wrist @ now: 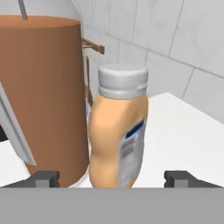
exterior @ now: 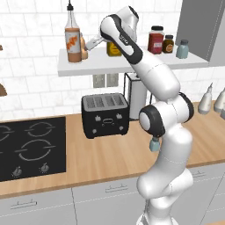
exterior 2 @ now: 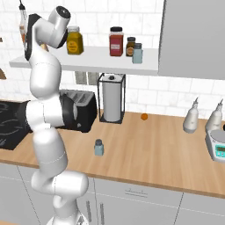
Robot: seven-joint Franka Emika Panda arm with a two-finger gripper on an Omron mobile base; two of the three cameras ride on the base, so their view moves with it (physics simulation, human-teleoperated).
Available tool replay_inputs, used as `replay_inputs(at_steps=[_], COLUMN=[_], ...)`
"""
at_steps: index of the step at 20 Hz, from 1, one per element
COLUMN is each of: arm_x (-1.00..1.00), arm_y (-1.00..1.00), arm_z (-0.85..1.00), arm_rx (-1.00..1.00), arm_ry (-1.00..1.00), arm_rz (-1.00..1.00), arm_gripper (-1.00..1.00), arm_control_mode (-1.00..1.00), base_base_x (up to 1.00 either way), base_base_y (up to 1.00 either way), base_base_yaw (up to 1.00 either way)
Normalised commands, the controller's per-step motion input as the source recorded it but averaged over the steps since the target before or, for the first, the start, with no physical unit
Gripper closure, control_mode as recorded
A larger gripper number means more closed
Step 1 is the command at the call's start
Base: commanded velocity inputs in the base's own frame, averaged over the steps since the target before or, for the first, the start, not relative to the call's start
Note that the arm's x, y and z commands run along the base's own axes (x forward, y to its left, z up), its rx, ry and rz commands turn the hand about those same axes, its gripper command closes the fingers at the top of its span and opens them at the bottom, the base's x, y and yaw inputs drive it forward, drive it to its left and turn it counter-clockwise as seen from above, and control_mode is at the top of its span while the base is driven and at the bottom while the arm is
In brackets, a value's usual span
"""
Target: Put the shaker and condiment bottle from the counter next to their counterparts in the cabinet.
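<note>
White tiled wall [exterior 2: 145, 26]; grey drawer fronts [exterior: 101, 197]; twin wall sockets [exterior: 105, 80] under shelf.

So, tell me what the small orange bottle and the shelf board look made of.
Condiment bottle: probably soft plastic, since its matte peach body bulges and it carries a paper-like label under a light cap. Cabinet shelf board: a smooth white panel, painted or laminate; which one I cannot tell.
</note>
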Motion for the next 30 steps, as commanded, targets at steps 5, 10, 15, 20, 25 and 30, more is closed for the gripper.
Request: replay_inputs(at_steps=[5, 10, 15, 20, 25, 30], arm_x=[0.00, 0.00, -0.58, -0.98, -1.00, -1.00], arm_y=[-0.03, -0.31, -0.67, -0.76, -0.71, -0.33], arm_z=[-0.01, 0.00, 0.06, 0.01, -0.03, -0.29], arm_rx=[0.00, 0.01, 0.00, 0.00, 0.00, 0.00], arm_ry=[-0.03, -0.01, 0.01, 0.01, 0.00, 0.00], arm_rz=[0.01, 0.00, 0.00, 0.01, 0.00, -0.05], arm_gripper=[-1.00, -1.00, -1.00, -1.00, -1.00, -1.00], arm_control_mode=[-1.00, -1.00, -1.00, -1.00, -1.00, -1.00], base_base_x=[0.00, 0.00, 0.00, 0.00, 0.00, 0.00], base_base_y=[0.00, 0.00, 0.00, 0.00, 0.00, 0.00], base_base_yaw=[0.00, 0.00, 0.00, 0.00, 0.00, 0.00])
